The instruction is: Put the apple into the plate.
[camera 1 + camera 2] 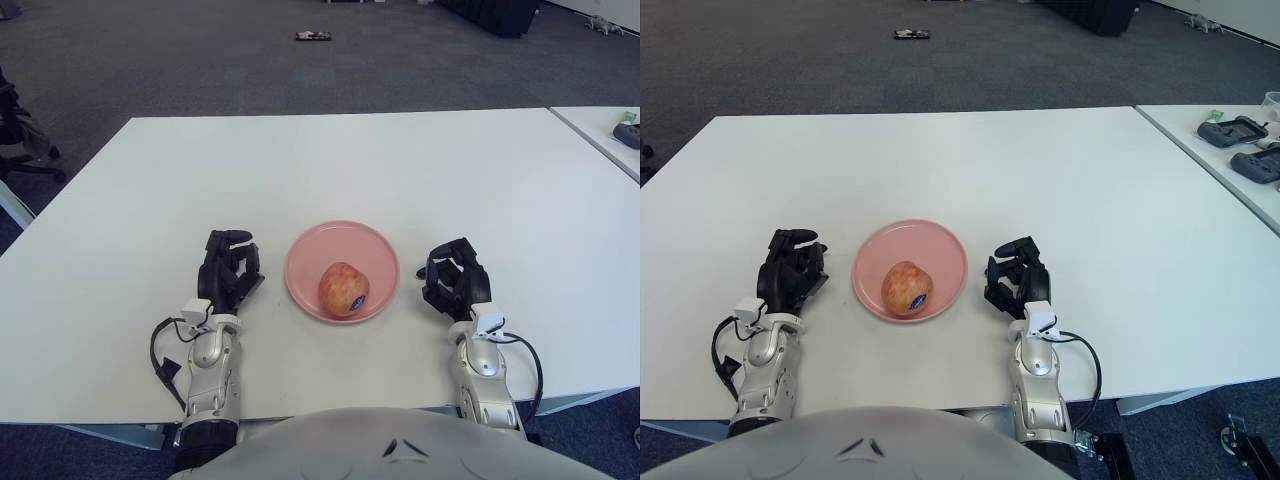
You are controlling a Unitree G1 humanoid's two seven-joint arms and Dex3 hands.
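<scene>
A second table (610,135) is cut off by the right edge; a small dark floor object (313,36) is unidentifiable.

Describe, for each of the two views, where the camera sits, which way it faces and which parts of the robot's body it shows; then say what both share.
Left eye view: on the head, facing forward and down at the white table; shows both forearms, the left robot hand, the right robot hand and the torso's top at the bottom edge.
Right eye view: same head, slightly to the right, same direction; same body parts, plus devices on a neighbouring table.
Shared: the apple on the pink plate, between the hands.
</scene>
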